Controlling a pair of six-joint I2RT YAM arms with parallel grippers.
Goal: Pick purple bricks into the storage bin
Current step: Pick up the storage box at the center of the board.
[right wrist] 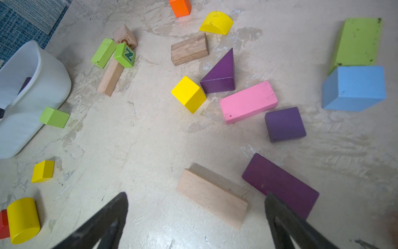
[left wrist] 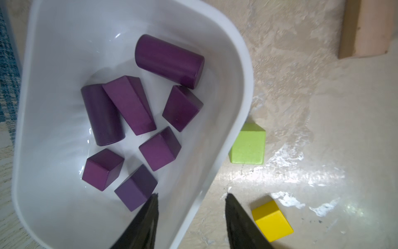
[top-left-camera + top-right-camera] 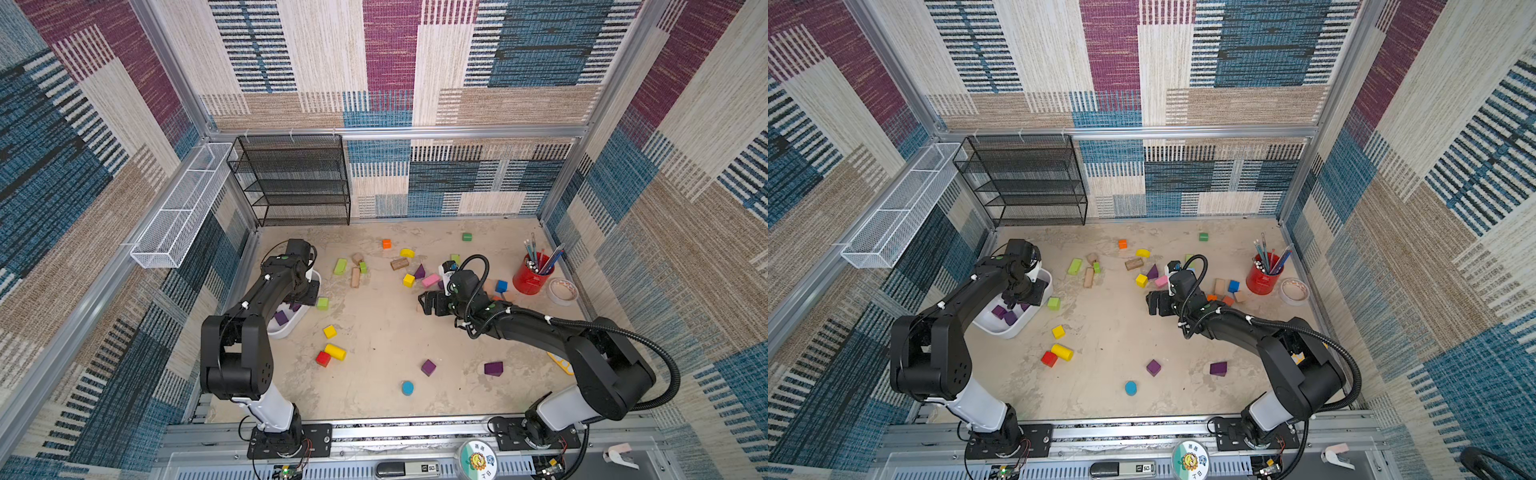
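Left gripper (image 2: 190,196): half open, closing, empty; smooth white storage bin (image 2: 241,90) rim between fingers.
Right gripper (image 1: 196,194): spread wide; flat purple bar (image 1: 280,185) beside one finger.

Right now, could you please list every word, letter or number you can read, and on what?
"N": green cube, right wrist view.
"50": grey device on the front rail, both top views.
Too blurred to read: characters on the round sticker beside it.
Too small: print on the tape roll.
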